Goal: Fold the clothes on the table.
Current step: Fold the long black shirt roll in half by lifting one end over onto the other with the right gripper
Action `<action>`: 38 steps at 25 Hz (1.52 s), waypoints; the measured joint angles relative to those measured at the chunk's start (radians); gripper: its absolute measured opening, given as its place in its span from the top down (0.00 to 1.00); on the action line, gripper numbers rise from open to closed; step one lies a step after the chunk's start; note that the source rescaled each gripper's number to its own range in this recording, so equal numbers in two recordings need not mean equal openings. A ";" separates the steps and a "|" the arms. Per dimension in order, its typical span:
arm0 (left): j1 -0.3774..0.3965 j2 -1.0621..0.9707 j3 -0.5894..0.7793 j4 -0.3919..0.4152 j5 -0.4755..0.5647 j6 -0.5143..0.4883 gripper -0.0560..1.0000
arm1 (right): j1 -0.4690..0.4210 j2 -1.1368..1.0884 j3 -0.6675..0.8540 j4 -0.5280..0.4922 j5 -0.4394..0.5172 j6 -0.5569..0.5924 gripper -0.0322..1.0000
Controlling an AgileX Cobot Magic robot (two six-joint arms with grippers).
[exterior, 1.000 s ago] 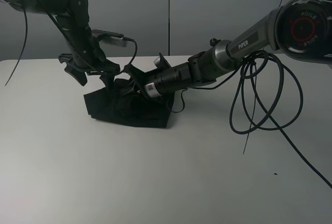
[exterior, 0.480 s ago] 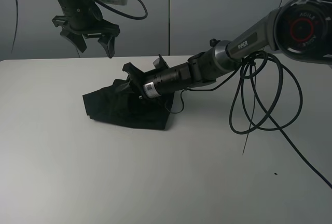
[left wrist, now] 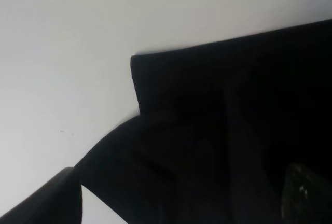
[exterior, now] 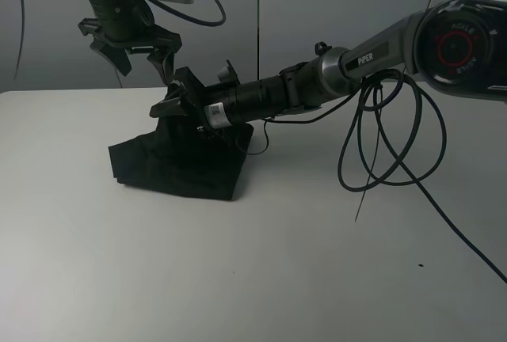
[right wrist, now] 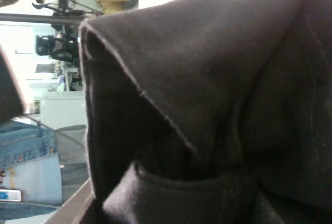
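Note:
The clothes [exterior: 174, 164] lie as a black, bunched, partly folded heap on the white table [exterior: 238, 279], left of centre. My right gripper [exterior: 171, 95] reaches across to the heap's upper edge, its fingers spread, with cloth rising up against it. In the right wrist view a fold of the clothes [right wrist: 207, 79] fills the picture close up. My left gripper [exterior: 144, 65] hangs open well above the heap, holding nothing. Its wrist view looks down on a corner of the clothes [left wrist: 207, 130] and the bare table [left wrist: 62, 37].
Loops of black cable [exterior: 388, 144] hang from the right arm [exterior: 356, 69] down to the tabletop right of centre. A grey panelled wall [exterior: 317, 9] stands behind the table's far edge.
My left gripper has lifted off the heap and risen high above it. My right gripper has moved left and slightly up with its jaws widening, and the heap has slid left with it.

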 joint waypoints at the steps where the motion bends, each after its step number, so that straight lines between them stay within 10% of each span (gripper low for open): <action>1: 0.000 0.000 0.000 0.000 0.000 0.000 0.01 | 0.001 0.000 0.000 -0.005 0.005 0.001 0.41; 10: -0.002 0.000 0.000 0.000 0.000 0.000 0.01 | 0.002 0.000 0.000 -0.007 0.016 0.001 0.01; 26: -0.002 0.000 0.000 0.000 -0.006 0.000 0.01 | 0.003 -0.054 -0.019 -0.007 0.098 -0.076 0.00; 38: -0.002 0.000 0.000 0.000 -0.006 0.000 0.01 | -0.061 -0.105 -0.022 -0.228 0.080 -0.093 0.00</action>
